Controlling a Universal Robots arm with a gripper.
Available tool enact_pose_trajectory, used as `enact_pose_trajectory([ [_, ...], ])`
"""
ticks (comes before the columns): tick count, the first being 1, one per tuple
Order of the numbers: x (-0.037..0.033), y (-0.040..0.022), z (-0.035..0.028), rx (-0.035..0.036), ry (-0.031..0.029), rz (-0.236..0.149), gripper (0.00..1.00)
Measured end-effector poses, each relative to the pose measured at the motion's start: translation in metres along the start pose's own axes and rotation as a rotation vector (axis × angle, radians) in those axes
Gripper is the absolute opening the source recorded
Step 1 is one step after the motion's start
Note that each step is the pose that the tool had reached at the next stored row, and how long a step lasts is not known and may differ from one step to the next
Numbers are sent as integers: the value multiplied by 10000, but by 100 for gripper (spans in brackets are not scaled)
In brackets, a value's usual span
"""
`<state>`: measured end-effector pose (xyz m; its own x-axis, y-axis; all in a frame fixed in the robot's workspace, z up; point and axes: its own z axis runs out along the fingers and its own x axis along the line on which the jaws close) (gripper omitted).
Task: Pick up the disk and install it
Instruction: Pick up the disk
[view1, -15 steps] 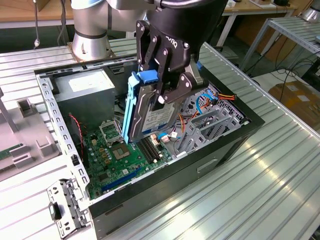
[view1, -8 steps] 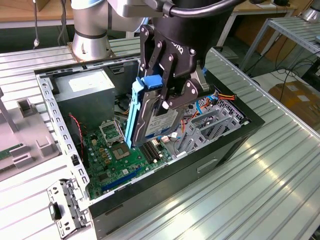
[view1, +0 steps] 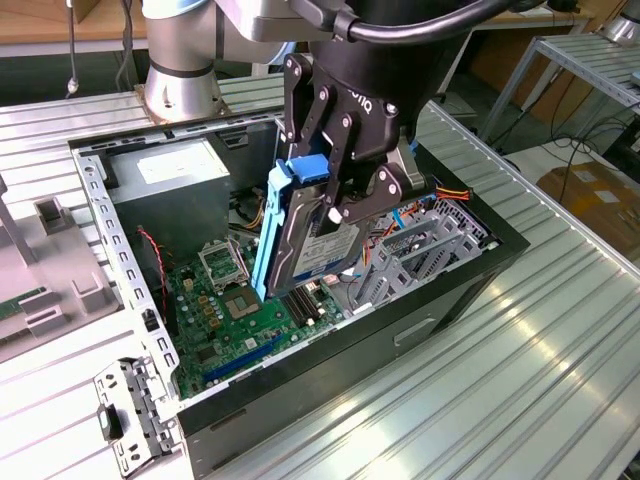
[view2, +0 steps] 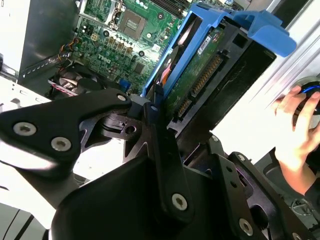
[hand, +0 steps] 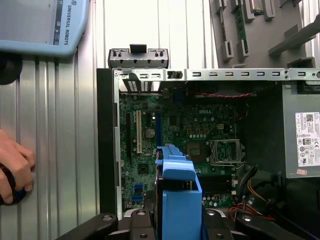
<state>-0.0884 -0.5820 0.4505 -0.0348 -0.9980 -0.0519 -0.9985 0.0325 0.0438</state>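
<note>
Exterior view, nearest first. We note a ribbed metal desk (view1: 480, 380) with a loose metal bracket (view1: 125, 425) lying just beside the near corner of an open computer case (view1: 100, 215). On the floor of the case is a green motherboard (view1: 215, 320).

Over the board we see the disk (view1: 305, 250). It stands on edge and is tilted, with its blue frame toward the exterior view's left and its labelled face toward the right. The black gripper (view1: 350, 205) is clamped on the disk's upper part, with one finger pressed on each broad face. The disk's lower end hangs high above the board, near the level of the case's rim.

Just beside the disk, on the exterior view's right, we see a metal drive cage (view1: 430, 240) with coloured cables behind it. Farther back, a grey power supply box (view1: 175, 175) fills the far corner of the case. Behind that is the arm's silver base (view1: 180, 70). A grey parts tray (view1: 50, 290) lies on the desk at the exterior view's left, apart from the case.

First wrist view: a person's hand (hand: 15, 170) rests on the desk, well apart from the case, closed over a dark round object.
</note>
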Motion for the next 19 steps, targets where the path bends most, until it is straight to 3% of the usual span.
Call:
enact_pose_trajectory([
  [4, 1, -10, 1, 0, -2, -2, 36],
  [19, 1, -225, -6, 0, -1, 0, 36],
])
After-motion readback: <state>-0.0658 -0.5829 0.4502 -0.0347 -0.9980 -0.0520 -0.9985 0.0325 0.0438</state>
